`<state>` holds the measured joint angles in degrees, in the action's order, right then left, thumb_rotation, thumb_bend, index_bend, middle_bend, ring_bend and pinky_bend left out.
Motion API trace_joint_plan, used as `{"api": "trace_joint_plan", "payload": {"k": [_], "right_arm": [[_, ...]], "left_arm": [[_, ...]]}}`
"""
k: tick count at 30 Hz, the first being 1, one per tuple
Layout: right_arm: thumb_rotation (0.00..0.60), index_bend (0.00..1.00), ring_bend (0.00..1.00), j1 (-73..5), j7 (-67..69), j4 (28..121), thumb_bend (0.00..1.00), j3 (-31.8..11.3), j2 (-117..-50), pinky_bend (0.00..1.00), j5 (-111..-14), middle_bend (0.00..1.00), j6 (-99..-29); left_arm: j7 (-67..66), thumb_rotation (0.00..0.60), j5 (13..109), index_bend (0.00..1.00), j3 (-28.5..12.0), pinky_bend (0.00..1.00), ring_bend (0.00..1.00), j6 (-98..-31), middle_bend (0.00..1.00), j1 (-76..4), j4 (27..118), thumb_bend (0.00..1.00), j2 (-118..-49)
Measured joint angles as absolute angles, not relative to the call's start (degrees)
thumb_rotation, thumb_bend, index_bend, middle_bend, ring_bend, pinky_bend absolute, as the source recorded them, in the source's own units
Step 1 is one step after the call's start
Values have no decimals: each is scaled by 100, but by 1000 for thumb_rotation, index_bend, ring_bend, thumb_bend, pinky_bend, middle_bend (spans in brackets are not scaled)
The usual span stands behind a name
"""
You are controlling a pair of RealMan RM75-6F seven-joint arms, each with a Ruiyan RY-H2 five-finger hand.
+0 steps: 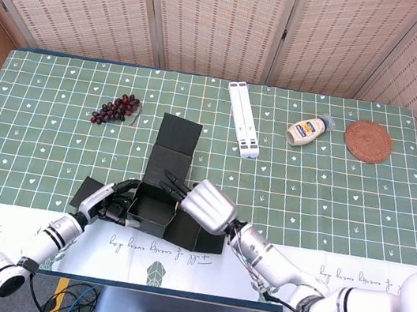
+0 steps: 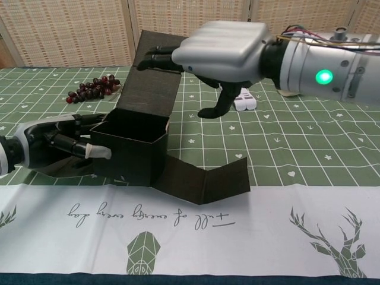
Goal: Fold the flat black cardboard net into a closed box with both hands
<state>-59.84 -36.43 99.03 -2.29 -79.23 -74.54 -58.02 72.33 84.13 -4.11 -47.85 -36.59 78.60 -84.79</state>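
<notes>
From the head view the cardboard net (image 1: pixel 154 204) sits near the bench's front edge, walls raised, lid unfolded; from the chest view the left hand (image 2: pixel 56 145) grips its left wall, the right hand (image 2: pixel 222 56) hovers empty, fingers spread, right flap bent up at its outer end.

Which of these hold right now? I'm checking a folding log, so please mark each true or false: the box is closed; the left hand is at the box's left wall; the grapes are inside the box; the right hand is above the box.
1. The black cardboard box is closed. False: its top is open and the lid panel stands up behind.
2. The left hand is at the box's left wall. True.
3. The grapes are inside the box. False: they lie on the tablecloth behind it.
4. The right hand is above the box. True.
</notes>
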Motion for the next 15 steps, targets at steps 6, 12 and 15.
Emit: {"api": "trace_joint_plan", "payload": {"k": [6, 12, 15], "right_arm": [[600, 0, 669, -5510, -3150, 9984, 306, -214, -7743, 959, -7556, 0, -6219], [600, 0, 669, -5021, -2584, 10083, 306, -181, -7632, 959, -7630, 0, -6544], [600, 0, 663, -4750, -2320, 10113, 305, -129, -7656, 959, -7698, 0, -6718]], "left_arm": [[7494, 600, 8410, 226, -430, 813, 595, -4861, 238, -3627, 7934, 81, -8340], [7988, 600, 8434, 222, -509, 813, 596, -5015, 238, -3579, 8059, 81, -8009], [8282, 600, 8450, 220, -567, 813, 596, -5103, 238, -3557, 8132, 81, -7791]]}}
